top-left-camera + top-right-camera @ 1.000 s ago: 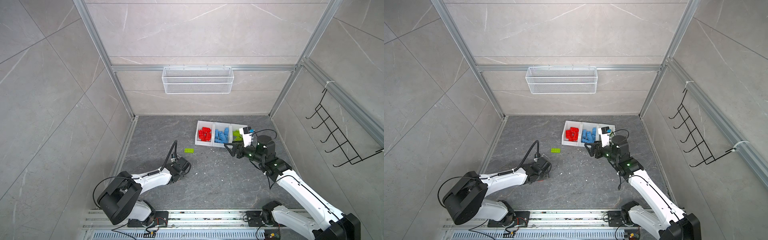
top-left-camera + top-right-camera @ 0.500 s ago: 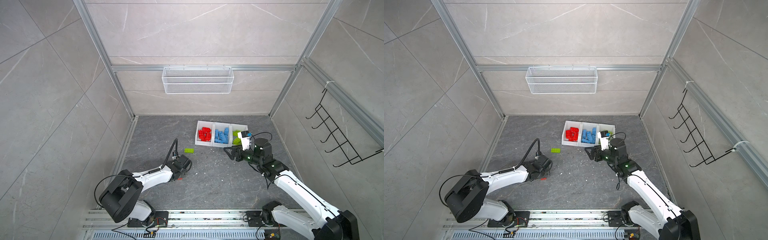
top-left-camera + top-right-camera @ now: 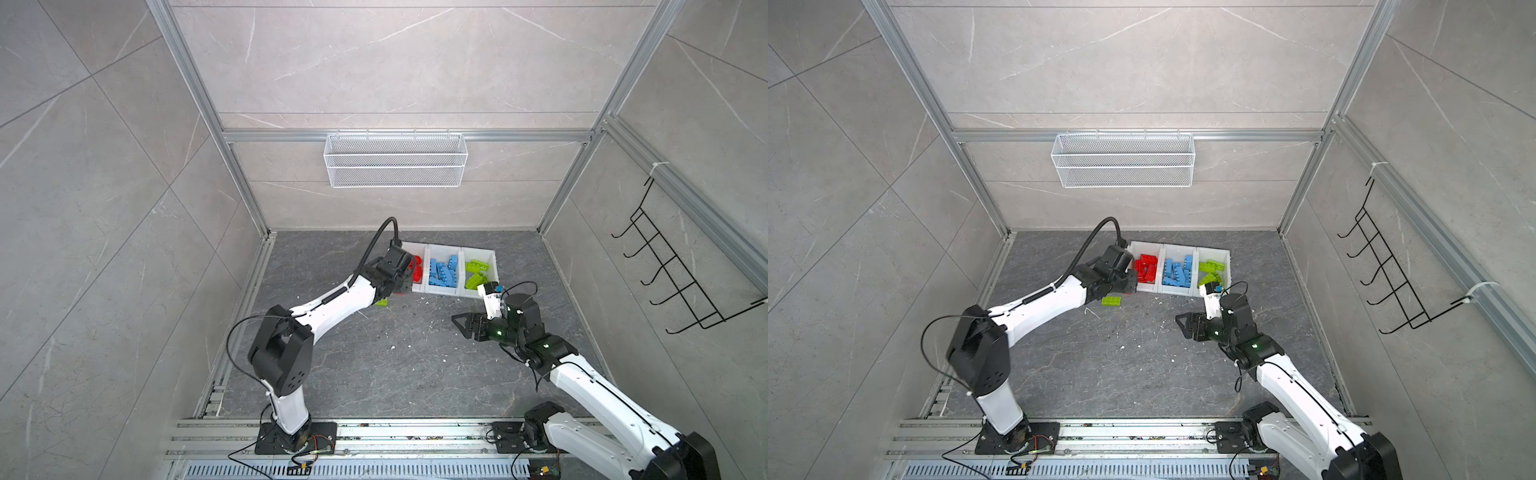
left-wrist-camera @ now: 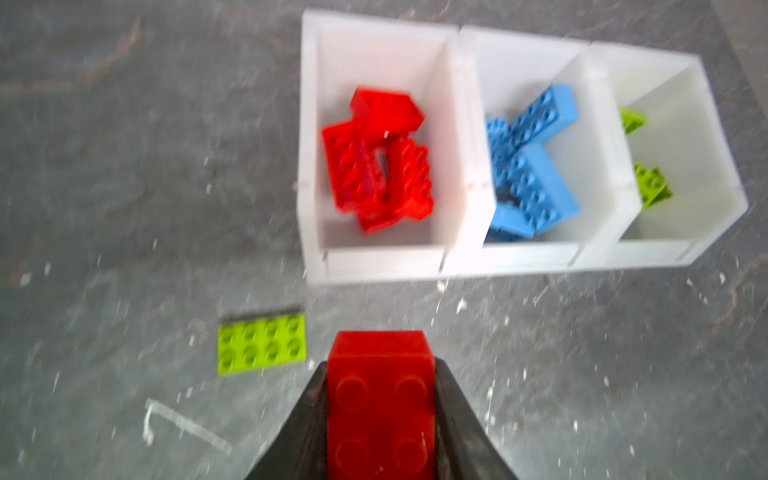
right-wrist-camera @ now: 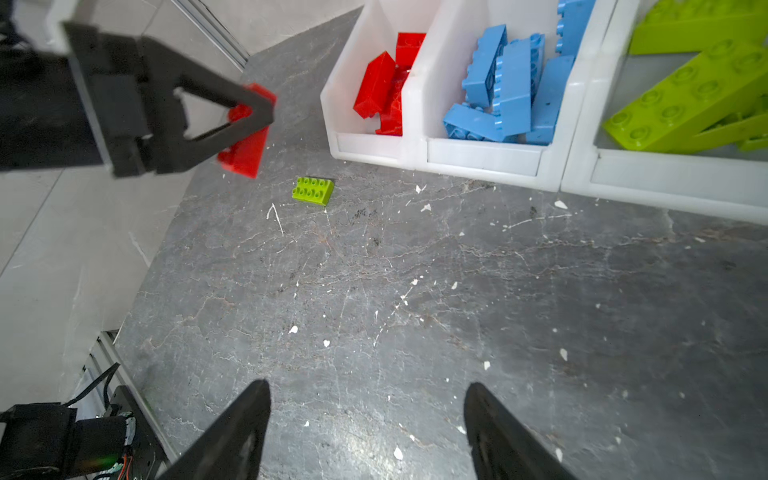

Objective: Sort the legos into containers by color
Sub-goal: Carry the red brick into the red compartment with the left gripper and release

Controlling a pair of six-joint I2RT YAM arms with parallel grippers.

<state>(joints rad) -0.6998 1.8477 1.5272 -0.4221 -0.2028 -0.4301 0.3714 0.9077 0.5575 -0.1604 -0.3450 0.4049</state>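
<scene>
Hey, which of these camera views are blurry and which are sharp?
Left wrist view: motion-smeared, with the clamped red brick, the loose lime brick and the white bins all soft. Right wrist view: crisp, down to white specks on the floor. Both top views: sharp, evenly lit.

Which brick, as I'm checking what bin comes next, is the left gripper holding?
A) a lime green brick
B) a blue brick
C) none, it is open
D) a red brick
D: in the left wrist view the left gripper is shut on a red brick, while the lime green brick lies loose on the floor.
</scene>
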